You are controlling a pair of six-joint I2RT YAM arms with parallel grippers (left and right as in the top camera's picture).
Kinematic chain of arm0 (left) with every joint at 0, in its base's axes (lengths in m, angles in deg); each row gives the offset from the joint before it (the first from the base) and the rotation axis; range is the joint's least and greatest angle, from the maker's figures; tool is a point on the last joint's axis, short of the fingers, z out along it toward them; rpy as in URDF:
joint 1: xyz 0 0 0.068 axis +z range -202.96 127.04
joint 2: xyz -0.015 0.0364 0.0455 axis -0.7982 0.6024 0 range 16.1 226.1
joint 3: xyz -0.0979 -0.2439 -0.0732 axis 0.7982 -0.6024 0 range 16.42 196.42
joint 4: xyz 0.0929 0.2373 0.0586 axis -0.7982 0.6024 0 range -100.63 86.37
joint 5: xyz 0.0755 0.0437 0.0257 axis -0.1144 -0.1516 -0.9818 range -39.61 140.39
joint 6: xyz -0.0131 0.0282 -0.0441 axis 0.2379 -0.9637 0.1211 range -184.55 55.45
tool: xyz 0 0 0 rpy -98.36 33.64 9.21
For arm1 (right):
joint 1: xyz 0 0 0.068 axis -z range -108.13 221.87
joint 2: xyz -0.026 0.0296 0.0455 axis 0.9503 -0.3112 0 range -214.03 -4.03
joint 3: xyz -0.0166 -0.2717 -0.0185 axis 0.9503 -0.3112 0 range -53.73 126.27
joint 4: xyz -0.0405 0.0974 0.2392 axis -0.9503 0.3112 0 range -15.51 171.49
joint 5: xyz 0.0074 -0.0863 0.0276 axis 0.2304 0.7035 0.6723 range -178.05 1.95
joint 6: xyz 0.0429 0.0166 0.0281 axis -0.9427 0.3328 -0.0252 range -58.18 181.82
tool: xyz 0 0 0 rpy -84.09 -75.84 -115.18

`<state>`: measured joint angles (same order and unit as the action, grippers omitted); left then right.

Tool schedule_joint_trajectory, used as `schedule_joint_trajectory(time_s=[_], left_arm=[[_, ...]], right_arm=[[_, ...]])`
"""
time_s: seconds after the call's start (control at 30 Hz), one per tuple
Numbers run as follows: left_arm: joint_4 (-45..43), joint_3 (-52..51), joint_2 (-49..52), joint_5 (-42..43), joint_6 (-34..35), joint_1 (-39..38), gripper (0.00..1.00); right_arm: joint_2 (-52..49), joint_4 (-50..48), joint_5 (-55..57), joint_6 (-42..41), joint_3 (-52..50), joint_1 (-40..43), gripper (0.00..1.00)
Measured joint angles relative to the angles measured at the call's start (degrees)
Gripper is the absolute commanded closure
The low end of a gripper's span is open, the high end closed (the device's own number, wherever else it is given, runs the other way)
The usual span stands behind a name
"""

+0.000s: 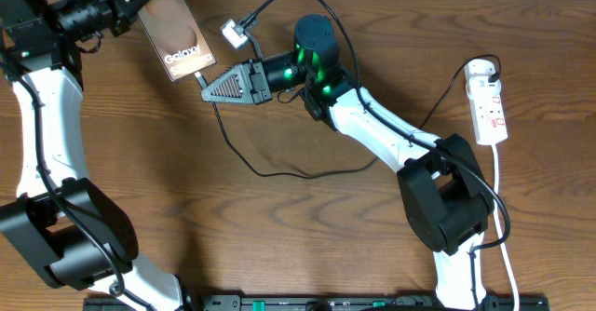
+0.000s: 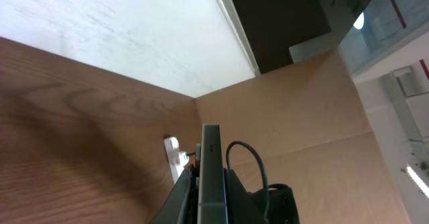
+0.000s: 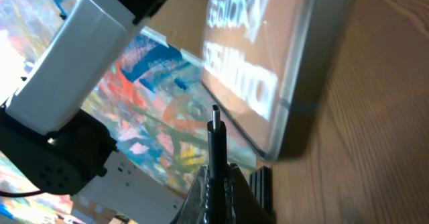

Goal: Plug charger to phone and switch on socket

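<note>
Black charger [image 3: 213, 138] pinched in right gripper [image 1: 207, 87], phone [image 1: 173, 30] just beside

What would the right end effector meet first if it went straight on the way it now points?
Likely the bottom edge of the phone, just ahead of the charger plug that the right end effector grips; depth is unclear.

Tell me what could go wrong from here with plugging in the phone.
1. The right gripper holds the charger's plug tip just short of the phone, and no port shows; a slightly off push may scrape the edge instead of seating.
2. The left gripper grips the phone only at its far end, so that push might pivot it.
3. The black cable loops beside the right arm and may snag when it heads for the socket.
</note>
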<state>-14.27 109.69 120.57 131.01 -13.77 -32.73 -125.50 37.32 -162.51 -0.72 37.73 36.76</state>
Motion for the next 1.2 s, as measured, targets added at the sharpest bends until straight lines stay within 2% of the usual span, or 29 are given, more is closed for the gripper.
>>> schedule_joint_trajectory(time_s=[1.2], left_arm=[[0.02, -0.02, 0.0, -1.75, 2.14, -0.09, 0.93]], right_arm=[[0.0, 0.7, 0.57, -0.48, 0.0, 0.02, 0.99]])
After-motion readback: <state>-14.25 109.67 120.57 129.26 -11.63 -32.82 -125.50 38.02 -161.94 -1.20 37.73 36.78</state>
